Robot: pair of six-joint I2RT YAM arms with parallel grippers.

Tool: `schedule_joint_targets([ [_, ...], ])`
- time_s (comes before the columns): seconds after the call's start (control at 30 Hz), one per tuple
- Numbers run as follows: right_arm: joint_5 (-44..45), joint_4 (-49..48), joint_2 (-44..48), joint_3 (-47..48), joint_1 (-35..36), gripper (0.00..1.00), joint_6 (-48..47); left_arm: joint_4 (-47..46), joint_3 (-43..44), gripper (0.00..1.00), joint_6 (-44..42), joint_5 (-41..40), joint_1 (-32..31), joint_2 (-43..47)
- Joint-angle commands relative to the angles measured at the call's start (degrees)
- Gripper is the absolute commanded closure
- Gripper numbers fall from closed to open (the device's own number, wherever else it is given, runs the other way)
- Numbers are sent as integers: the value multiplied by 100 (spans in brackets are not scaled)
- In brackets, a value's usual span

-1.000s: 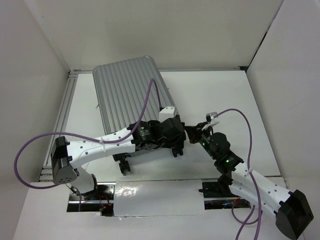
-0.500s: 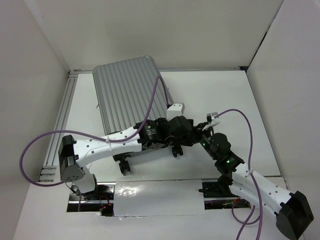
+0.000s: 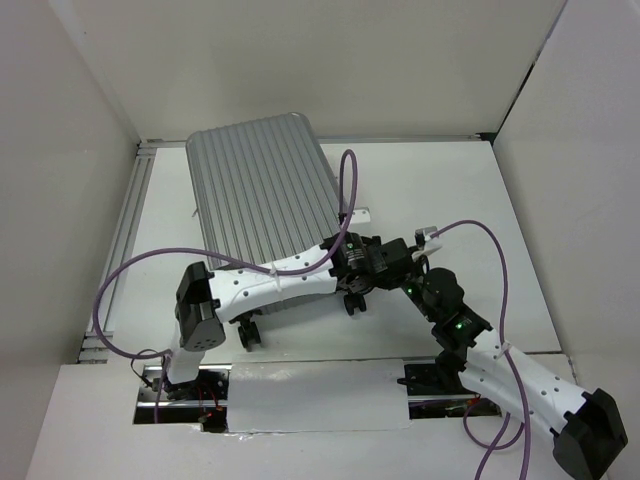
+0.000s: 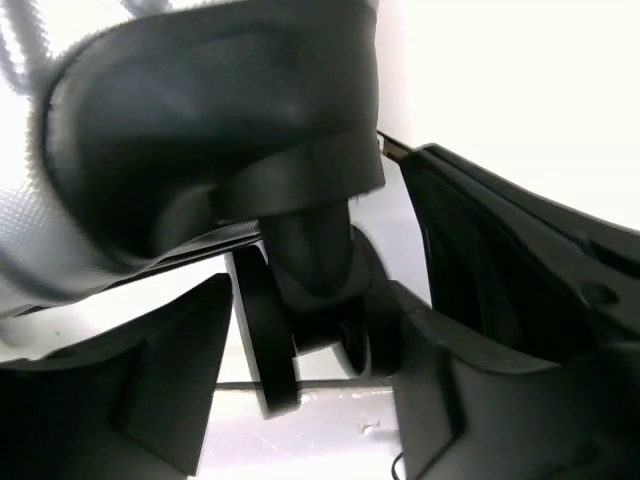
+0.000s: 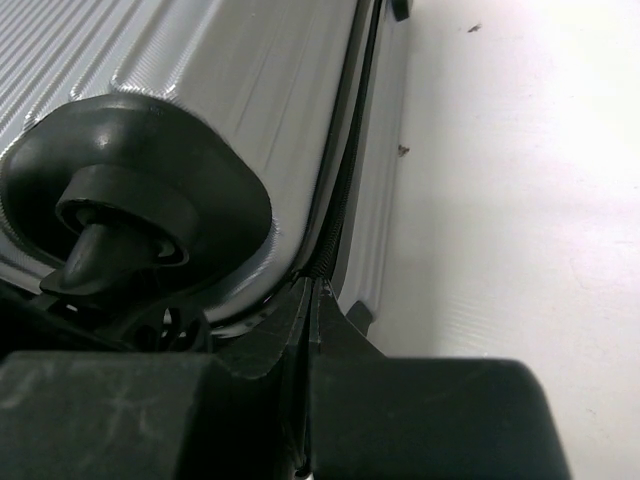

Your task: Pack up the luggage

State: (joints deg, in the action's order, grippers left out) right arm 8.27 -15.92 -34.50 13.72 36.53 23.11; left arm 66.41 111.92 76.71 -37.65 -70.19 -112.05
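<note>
We are stretching our left arm [image 3: 260,280] across the desk [image 3: 440,190], the left end effector [image 3: 358,285] spread around a wheel [image 4: 300,340] at the near right corner of the closed luggage [image 3: 260,200] lying flat left of centre, while our right end effector [image 5: 308,295] is sitting shut at that corner's seam [image 5: 345,190].

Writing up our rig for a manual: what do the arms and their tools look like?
The left arm and right arm have white dotted shells and black joints. A purple cable trails from each. Green lights glow on the right arm. The left tool and right tool are black.
</note>
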Motion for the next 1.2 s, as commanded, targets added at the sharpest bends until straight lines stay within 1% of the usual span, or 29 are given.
schedule_joint_targets([
  [0.0,-71,-315,198,26,56,100,9,1084,243,35,784,-559,-21,-89],
  [0.03,-71,-315,198,-26,56,100,9,1015,243,44,784,-559,-21,-89],
  [0.1,-71,-315,137,-27,56,100,9,909,243,55,723,-612,-21,-89],
  [0.13,-19,-315,137,-27,56,100,9,909,243,72,723,-612,-21,-89],
  [0.2,130,-236,137,-27,56,100,61,909,243,99,723,-691,-21,-89],
  [0.23,357,-175,84,-27,56,100,114,987,173,100,827,-743,-21,-89],
  [0.33,771,-191,-108,-27,56,100,114,988,-142,100,776,-805,-21,156],
  [0.37,1164,-262,-214,34,56,100,114,988,-266,100,776,-805,-21,227],
  [0.43,1614,-620,-670,96,56,100,114,988,-547,100,776,-745,-21,385],
  [0.5,1993,-929,-1030,279,-102,100,9,927,-1091,100,714,-595,-82,701],
  [0.53,2151,-1191,-1406,377,-242,100,9,848,-1485,100,714,-542,-82,824],
  [0.6,2152,-1447,-1804,684,-418,100,70,769,-1856,100,714,-305,-134,1210],
  [0.63,2152,-1649,-2249,798,-628,100,70,524,-2058,100,653,-235,-135,1360],
  [0.67,1996,-1703,-2480,904,-708,100,210,400,-2486,100,583,-86,-135,1518],
  [0.7,1916,-1704,-2874,1131,-779,100,211,225,-2708,100,434,-24,-135,1841],
  [0.73,1776,-1860,-3008,1203,-840,100,211,-116,-3076,100,302,-23,-135,1992],
  [0.8,1652,-2080,-3176,1256,-893,100,211,-435,-3333,100,-110,161,-135,2361],
  [0.83,1486,-2151,-3316,1361,-1024,100,98,-436,-3413,100,-190,161,-135,2450],
  [0.87,1058,-2100,-3370,1484,-1139,100,-182,-436,-3535,100,-261,161,-135,2547],
  [0.9,305,-1899,-3370,1702,-1140,100,-480,-506,-3597,100,-331,161,-135,2643],
  [0.93,-15,-1636,-3274,1705,-1201,100,-596,-576,-3668,100,-436,83,-135,2853],
  [1.0,-919,-1266,-3003,1705,-1201,100,-895,-682,-3739,100,-700,82,-135,3065],
  [1.03,-1263,-1090,-2662,1635,-1149,100,-1044,-743,-3808,100,-814,21,-135,3171],
  [1.07,-1389,-688,-2476,1634,-1027,97,-950,-796,-3887,100,-920,21,-135,3372],
  [1.1,-1555,-571,-2300,1460,-947,96,-949,-892,-3949,100,-1060,21,-135,3470],
  [1.13,-1696,-344,-1993,1398,-868,86,-1027,-1198,-4002,100,-1174,21,-135,3566],
  [1.17,-1941,-150,-1869,1397,-685,80,-1220,-1349,-4081,100,-1376,90,-135,3759],
])
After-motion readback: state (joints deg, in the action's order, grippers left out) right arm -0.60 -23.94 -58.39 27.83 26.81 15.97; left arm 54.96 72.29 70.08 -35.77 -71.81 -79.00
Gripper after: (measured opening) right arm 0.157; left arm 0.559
